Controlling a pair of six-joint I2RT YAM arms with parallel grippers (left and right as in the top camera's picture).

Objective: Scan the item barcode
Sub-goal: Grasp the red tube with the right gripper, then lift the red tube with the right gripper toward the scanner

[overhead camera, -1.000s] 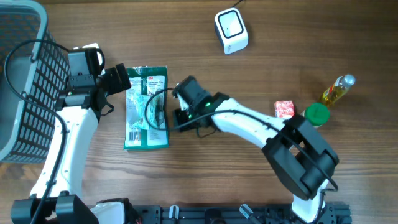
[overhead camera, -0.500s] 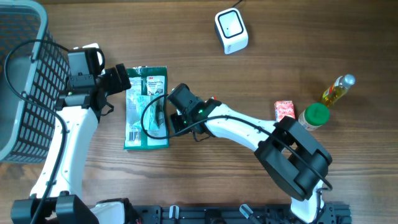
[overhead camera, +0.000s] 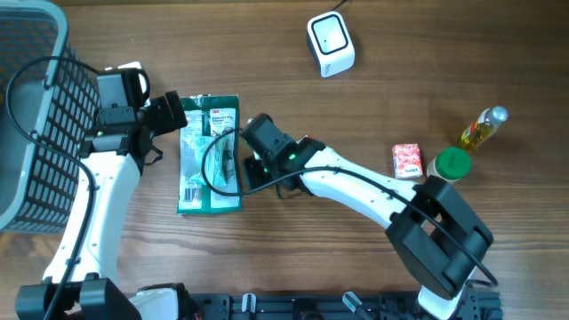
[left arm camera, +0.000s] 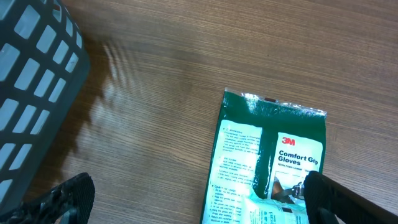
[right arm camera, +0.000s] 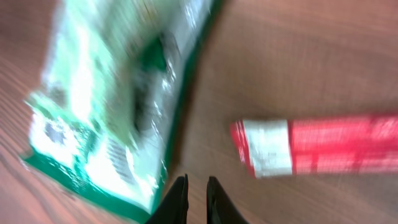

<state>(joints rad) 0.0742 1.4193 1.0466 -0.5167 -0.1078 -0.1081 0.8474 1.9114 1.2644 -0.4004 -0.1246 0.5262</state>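
Right end effector seemingly closed, one glove pack

glove packet | green 3M pack, lying flat, printed side up | scanner | white, well apart

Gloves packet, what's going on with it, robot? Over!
Left gripper open beside gloves packet. Right gripper nearly shut at its edge, nothing seen gripped. Packet flat on table. Scanner stands apart, far side.
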